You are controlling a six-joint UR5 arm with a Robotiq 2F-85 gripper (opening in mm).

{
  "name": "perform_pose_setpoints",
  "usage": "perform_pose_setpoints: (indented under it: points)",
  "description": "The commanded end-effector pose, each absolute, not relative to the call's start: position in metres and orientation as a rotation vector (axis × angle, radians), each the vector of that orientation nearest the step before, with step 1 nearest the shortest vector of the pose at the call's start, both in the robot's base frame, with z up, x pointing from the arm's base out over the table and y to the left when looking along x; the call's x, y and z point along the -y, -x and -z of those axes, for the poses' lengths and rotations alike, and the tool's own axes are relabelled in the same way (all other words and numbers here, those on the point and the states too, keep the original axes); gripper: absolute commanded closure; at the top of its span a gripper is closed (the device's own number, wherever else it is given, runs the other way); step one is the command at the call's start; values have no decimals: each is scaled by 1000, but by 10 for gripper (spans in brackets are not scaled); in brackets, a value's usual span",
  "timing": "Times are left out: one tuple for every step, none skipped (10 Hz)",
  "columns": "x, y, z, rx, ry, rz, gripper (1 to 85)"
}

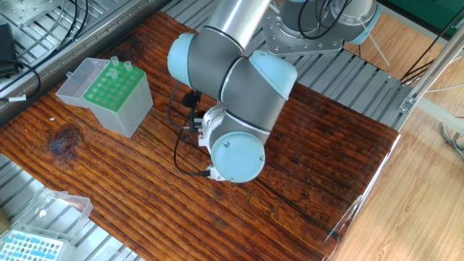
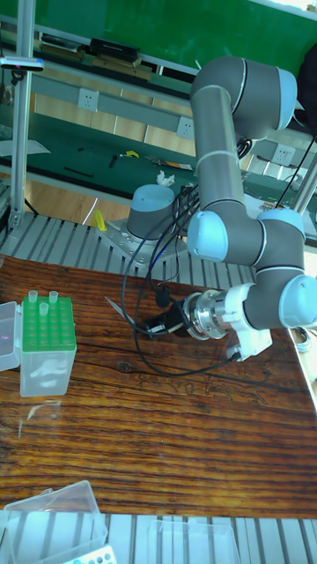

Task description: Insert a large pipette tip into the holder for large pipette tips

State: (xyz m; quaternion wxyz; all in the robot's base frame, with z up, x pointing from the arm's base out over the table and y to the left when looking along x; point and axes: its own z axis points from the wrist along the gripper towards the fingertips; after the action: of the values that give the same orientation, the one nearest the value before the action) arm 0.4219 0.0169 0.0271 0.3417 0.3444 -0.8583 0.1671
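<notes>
The holder for large pipette tips [image 1: 116, 93] [image 2: 46, 345] is a translucent box with a green grid top, standing on the left of the wooden table with its clear lid [image 1: 75, 81] open. Two tips [image 2: 42, 298] stand in its far row and a third nearer. In the tall fixed view my black gripper [image 2: 143, 324] points left, well to the right of the holder. It is shut on the large pipette tip [image 2: 116, 308], a thin greyish cone sticking out up and to the left. In the fixed view the arm's wrist [image 1: 233, 148] hides the gripper and the tip.
A flatter box with a light-blue grid top [image 1: 29, 246] [image 2: 91, 556] and a clear lid [image 2: 53, 518] sits at the near-left table edge. Black cables [image 2: 145, 352] loop under the wrist. Metal slats [image 1: 348, 76] border the wooden table.
</notes>
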Motion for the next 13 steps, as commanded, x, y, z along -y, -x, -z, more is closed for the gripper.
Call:
perform_pose_setpoints:
  points:
    - [-19, -426, -28, 2233, -874, -461, 533]
    - [-22, -426, -27, 2232, -873, -454, 533]
    - [-26, -426, -24, 2237, -867, -441, 533]
    - [-27, -427, -21, 2237, -866, -439, 533]
    - [-29, -426, -17, 2235, -863, -429, 533]
    - [-31, -421, -16, 2223, -854, -419, 533]
    - [-33, -417, -17, 2216, -844, -424, 533]
    - [-33, -416, -16, 2213, -837, -431, 533]
    - [-26, -419, -18, 2196, -841, -471, 530]
    - [-20, -422, -21, 2185, -844, -517, 527]
    - [-24, -419, -23, 2182, -845, -508, 520]
    - [-28, -418, -25, 2184, -850, -488, 517]
    - [-31, -416, -27, 2183, -857, -475, 513]
